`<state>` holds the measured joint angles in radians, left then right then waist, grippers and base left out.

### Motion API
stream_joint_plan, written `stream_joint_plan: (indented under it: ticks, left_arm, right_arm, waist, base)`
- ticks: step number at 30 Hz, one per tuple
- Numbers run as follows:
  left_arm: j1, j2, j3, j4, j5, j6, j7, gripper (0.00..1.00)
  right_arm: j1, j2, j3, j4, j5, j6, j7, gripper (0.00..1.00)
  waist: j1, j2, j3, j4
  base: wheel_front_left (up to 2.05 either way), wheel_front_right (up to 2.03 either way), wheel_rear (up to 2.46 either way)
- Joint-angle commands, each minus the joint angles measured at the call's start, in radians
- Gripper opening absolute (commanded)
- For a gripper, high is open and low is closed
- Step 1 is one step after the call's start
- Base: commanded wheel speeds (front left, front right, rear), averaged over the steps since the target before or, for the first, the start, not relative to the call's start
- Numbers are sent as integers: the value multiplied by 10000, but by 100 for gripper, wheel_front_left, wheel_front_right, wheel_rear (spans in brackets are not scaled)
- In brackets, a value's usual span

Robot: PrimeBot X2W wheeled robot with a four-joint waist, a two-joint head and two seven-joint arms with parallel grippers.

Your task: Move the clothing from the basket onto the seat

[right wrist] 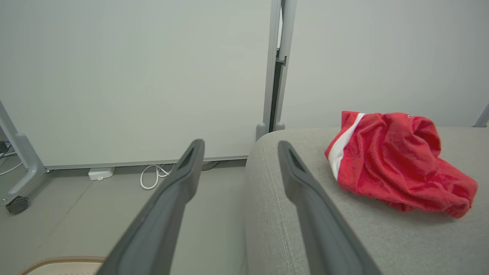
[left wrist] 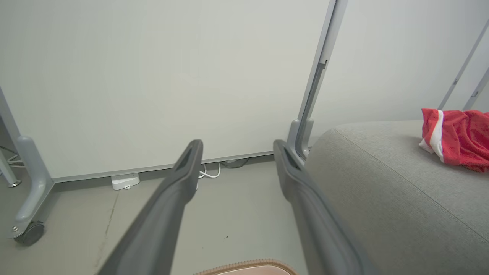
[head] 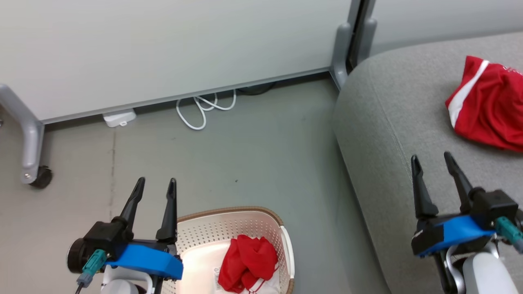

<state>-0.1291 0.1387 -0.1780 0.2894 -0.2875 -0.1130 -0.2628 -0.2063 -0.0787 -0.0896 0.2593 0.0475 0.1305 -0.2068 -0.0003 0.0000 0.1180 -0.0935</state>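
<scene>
In the head view, the left gripper [head: 157, 181] is seen spread and empty above the floor [head: 265, 155], just beside the basket [head: 229, 210]. The right gripper [head: 431, 157] is likewise spread and empty, held over the near edge of the seat [head: 388, 122]. A striped garment [head: 486, 110] is already laid on the seat. A red garment [head: 245, 261] is bunched in the basket (some white shows beneath it, so more cloth may be tangled in). About half the task is judged done.

In the left wrist view, the left gripper [left wrist: 237, 145] is aimed past the basket rim [left wrist: 248, 263] towards the floor and wall, not at the cloth. If it is lowered without being turned inward, the rim could be struck and the light basket shoved aside.

In the right wrist view, the right gripper [right wrist: 240, 144] is pointed at the seat corner, with the striped garment [right wrist: 389, 160] near its right finger. That garment could be dragged off by a careless sweep. If only a thin fold is pinched, the red garment may be dropped on the floor between basket and seat.
</scene>
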Motion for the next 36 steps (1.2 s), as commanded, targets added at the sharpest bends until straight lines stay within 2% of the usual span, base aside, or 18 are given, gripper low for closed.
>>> stream_joint_plan:
  ticks: [1,6,16,36]
  left_arm:
    - [70,-19,52,7,50,-18,-28,100]
    - [399,-132,646,106,215,-59,-29,100]
    - [883,-329,1362,434,491,-120,-28,100]
    - [747,-472,1642,462,671,-167,-30,100]
  right_arm:
    - [181,32,22,-100,46,5,20,100]
    - [1031,224,214,-755,292,5,156,100]
    - [1689,285,618,-721,990,5,273,100]
    - [1443,287,801,-971,1316,5,327,100]
  waist:
    - [3,0,-183,200]
    - [3,0,-494,569]
    - [3,0,-1021,1109]
    - [3,0,-675,1057]
  base:
    - [0,0,0]
    - [0,0,0]
    - [0,0,0]
    - [0,0,0]
